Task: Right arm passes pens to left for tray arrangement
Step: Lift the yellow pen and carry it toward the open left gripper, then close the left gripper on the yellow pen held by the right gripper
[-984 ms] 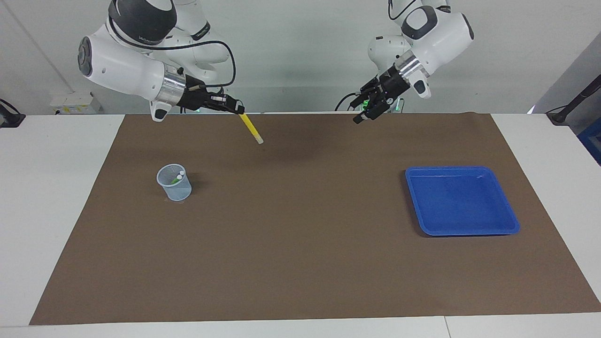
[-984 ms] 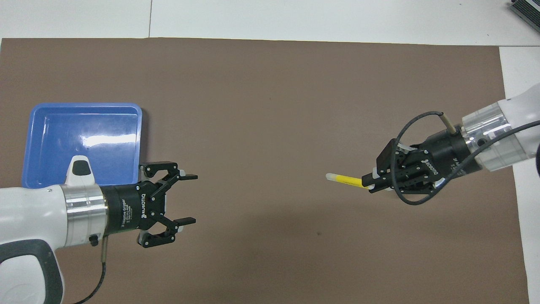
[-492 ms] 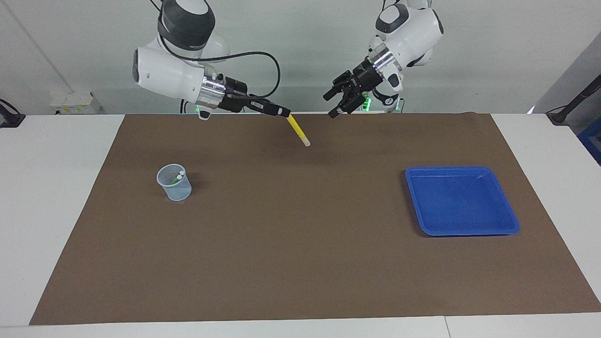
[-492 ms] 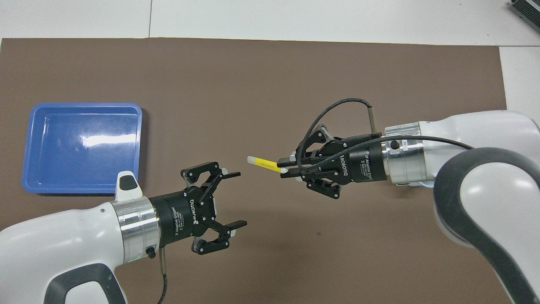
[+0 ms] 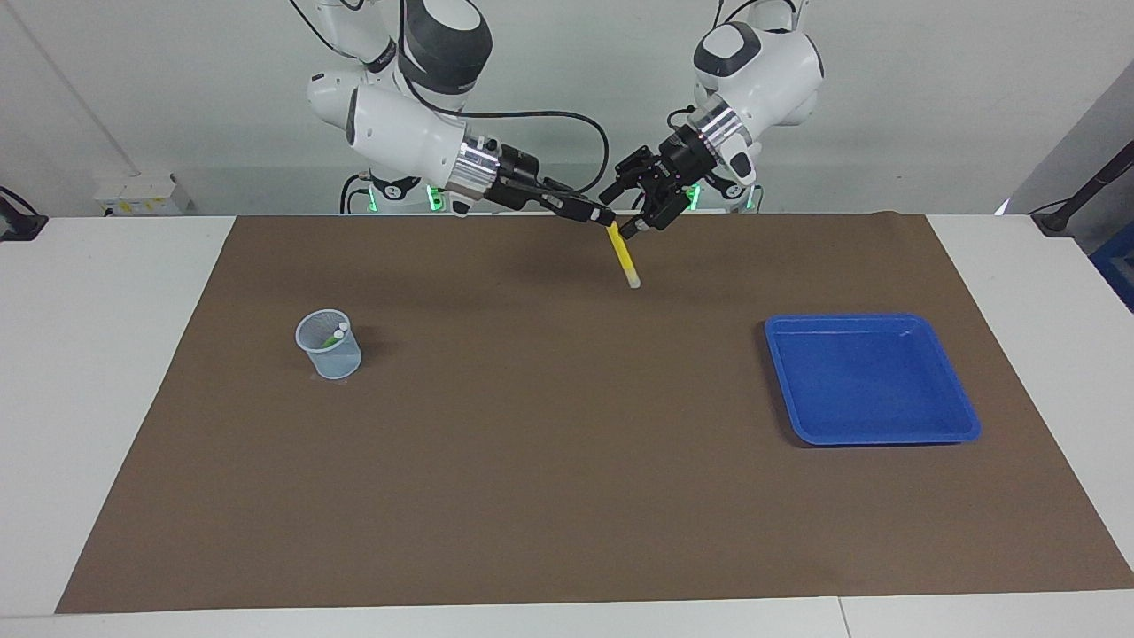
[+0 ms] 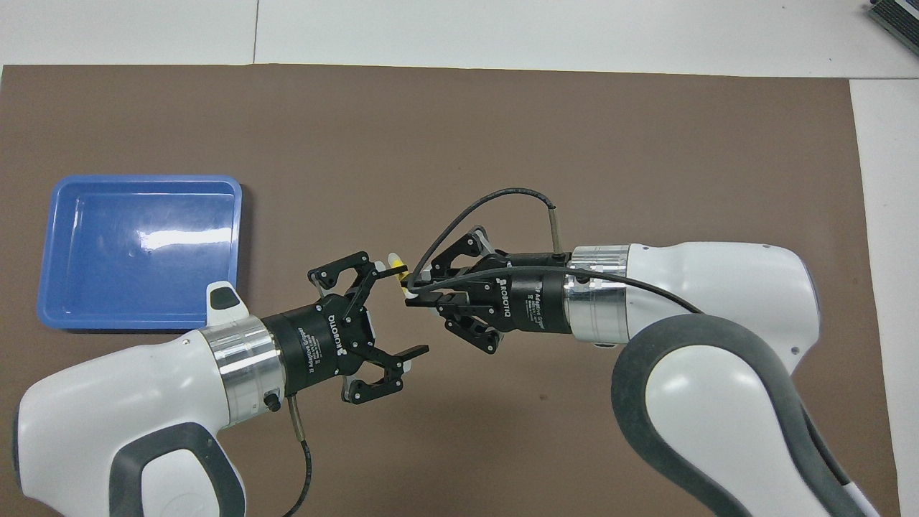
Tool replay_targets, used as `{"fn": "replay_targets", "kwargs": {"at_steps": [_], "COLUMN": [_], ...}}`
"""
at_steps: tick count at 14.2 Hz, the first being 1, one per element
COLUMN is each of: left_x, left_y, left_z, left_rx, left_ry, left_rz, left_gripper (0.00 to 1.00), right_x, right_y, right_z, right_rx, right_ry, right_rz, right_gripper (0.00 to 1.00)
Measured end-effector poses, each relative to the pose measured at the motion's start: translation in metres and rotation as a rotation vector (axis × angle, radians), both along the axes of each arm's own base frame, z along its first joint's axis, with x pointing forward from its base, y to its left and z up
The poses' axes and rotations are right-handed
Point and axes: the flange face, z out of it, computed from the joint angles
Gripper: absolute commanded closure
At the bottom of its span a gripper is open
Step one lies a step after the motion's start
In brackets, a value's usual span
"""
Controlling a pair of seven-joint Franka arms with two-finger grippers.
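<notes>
My right gripper (image 5: 605,216) is shut on the upper end of the yellow pen (image 5: 624,260), which hangs pale end down over the brown mat. In the overhead view only a short bit of the pen (image 6: 397,268) shows at the right gripper (image 6: 411,293). My left gripper (image 5: 621,213) is open, its fingers on either side of the pen's held end and not closed on it; it also shows in the overhead view (image 6: 397,310). The blue tray (image 5: 873,379) lies empty toward the left arm's end (image 6: 140,251). A green pen (image 5: 332,339) stands in the mesh cup; I cannot make out the purple pen.
The pale-blue mesh cup (image 5: 328,346) stands on the brown mat (image 5: 567,461) toward the right arm's end; the right arm hides it in the overhead view. White table borders the mat on all sides but the arms' side.
The right gripper has carried the yellow pen toward the left arm's end. The open left gripper has moved to meet it, and its fingers now flank the pen's held end.
</notes>
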Motion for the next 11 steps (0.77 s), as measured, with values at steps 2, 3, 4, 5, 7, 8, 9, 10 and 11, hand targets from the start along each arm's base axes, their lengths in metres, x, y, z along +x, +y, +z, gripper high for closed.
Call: {"fn": "replay_targets", "kwargs": {"at_steps": [2,3,4,5,7,8,9,10,11], "left_x": [0.004,0.005,0.006,0.007,0.008,0.01,0.014,0.018,0.021], "left_y": [-0.002,-0.002,-0.001,0.0,0.002,0.003,0.003,0.003,0.002], "left_z": [-0.004,-0.004,-0.004,-0.004,-0.002,0.0,0.001,0.001,-0.001], "left_rx": [0.001,-0.001,-0.006,-0.014,-0.027,-0.035,-0.042,-0.045,-0.044], "left_ry": [0.001,0.002,0.005,0.008,0.009,0.009,0.01,0.011,0.013], "left_rz": [-0.004,-0.004,0.0,0.006,0.016,0.026,0.034,0.037,0.037], "left_gripper": [0.0,0.0,0.0,0.0,0.0,0.0,0.0,0.0,0.0], "right_x": [0.002,0.002,0.002,0.002,0.002,0.002,0.002,0.002,0.002], "right_y": [-0.003,-0.004,-0.004,-0.004,-0.004,-0.004,-0.004,-0.004,-0.004], "right_z": [-0.001,-0.001,-0.001,-0.001,-0.001,-0.001,-0.001,-0.001,-0.001], "right_rx": [0.0,0.0,0.0,0.0,0.0,0.0,0.0,0.0,0.0], "right_ry": [0.002,0.002,0.002,0.002,0.002,0.002,0.002,0.002,0.002], "right_rz": [-0.007,-0.008,-0.008,-0.008,-0.008,-0.008,-0.008,-0.008,-0.008], "right_gripper": [1.0,1.0,1.0,1.0,1.0,1.0,1.0,1.0,1.0]}}
